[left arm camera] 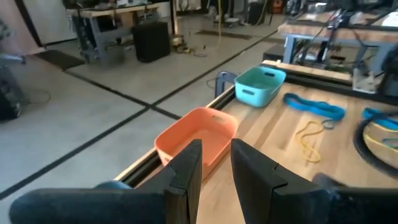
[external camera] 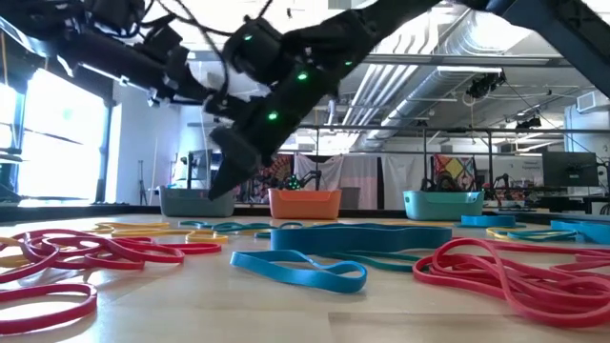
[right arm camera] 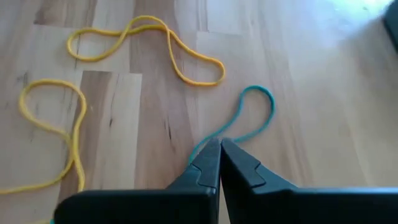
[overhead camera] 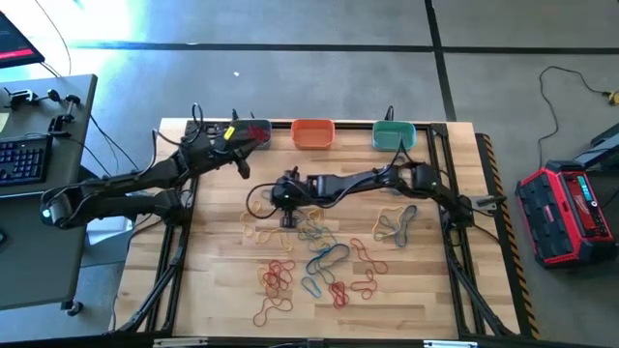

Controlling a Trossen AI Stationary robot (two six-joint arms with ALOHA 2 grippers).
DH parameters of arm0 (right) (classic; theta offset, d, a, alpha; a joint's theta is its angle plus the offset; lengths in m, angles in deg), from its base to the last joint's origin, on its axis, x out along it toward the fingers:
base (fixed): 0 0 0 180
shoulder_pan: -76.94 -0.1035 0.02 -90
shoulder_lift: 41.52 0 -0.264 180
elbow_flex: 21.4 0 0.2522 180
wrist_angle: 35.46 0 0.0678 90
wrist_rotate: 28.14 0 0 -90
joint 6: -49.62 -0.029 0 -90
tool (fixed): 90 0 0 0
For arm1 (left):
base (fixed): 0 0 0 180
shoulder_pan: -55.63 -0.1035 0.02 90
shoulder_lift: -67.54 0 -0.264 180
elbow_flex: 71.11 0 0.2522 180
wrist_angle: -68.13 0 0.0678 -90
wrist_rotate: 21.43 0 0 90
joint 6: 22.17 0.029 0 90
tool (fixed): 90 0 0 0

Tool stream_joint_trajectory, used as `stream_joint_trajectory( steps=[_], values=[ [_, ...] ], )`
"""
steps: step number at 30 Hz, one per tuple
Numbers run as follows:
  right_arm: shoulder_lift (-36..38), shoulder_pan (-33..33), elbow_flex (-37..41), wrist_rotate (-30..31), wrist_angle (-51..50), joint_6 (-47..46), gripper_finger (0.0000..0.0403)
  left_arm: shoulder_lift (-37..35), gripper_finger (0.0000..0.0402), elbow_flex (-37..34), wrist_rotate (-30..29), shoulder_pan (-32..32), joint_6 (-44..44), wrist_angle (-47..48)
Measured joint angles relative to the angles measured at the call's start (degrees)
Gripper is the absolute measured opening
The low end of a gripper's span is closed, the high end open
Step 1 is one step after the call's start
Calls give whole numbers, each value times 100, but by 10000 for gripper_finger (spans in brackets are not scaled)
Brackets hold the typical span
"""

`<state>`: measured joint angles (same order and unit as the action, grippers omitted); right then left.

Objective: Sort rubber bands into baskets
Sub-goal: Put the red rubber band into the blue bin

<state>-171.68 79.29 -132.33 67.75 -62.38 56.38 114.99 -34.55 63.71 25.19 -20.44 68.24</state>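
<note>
Several red (overhead camera: 276, 280), blue (overhead camera: 326, 258) and yellow (overhead camera: 257, 230) rubber bands lie loose on the wooden table (overhead camera: 222, 290). Along the far edge stand three baskets: a grey-blue one (overhead camera: 250, 133) with red bands in it, an orange one (overhead camera: 312, 133) and a teal one (overhead camera: 394, 135). My left gripper (left arm camera: 216, 169) hovers open and empty by the grey-blue basket, pointing along the far edge toward the orange basket (left arm camera: 194, 134). At the table's middle my right gripper (right arm camera: 220, 147) is shut on a teal band (right arm camera: 258, 106). My right gripper pinches the teal band's near end (right arm camera: 204, 147) between its two fingertips, coming at it slanting down from the table's right. The rest of the loop (right arm camera: 268, 111) lies slack on the wood.
Two yellow bands (right arm camera: 155, 37) (right arm camera: 56, 124) lie just beyond my right gripper. Black cables (overhead camera: 259, 198) loop over the table near its wrist. Dark arm frames (overhead camera: 455, 261) run along both table sides. A desk with a keyboard (overhead camera: 24, 159) stands left, a red box (overhead camera: 566, 213) right.
</note>
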Motion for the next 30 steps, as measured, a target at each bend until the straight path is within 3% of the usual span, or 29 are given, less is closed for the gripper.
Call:
stream_joint_trajectory(
  steps=[9, 14, 19, 23, 30],
  values=[
    [2018, -73, 2244, 790, 686, -458, 0, -103, 78, -4, -13, 229, 2, -55],
    [3191, -425, 3138, 676, -116, -1140, 0, -101, 78, -4, -14, 349, 4, -127],
    [3832, -1055, 3512, 818, -1358, -2060, 9, -101, 78, -4, -15, 443, 47, -122],
    [3910, -1554, 3633, 751, -2095, -2975, 43, -101, 78, -4, -8, 480, 47, -124],
    [3628, -2234, 3636, 280, -2661, -4418, 152, -101, 78, -4, 15, 482, -72, -120]
  ],
)
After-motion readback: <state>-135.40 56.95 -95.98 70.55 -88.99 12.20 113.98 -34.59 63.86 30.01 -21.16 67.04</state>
